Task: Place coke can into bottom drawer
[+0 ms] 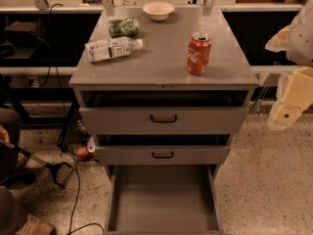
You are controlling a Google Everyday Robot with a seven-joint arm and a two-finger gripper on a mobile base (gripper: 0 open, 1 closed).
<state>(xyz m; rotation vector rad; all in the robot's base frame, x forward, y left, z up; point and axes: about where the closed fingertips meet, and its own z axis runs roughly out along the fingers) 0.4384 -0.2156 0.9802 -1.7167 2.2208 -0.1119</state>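
The arm hangs at the right edge, off the side of the bench, and it carries the jaws, wide open. Left of the jaws and a touch higher, the coke can stands upright on the bench top, well apart from them. Down and left of the jaws, the bottom drawer sits pulled out. Far left, a plastic bottle lies on its side.

can upright, bottom drawer open, hand right
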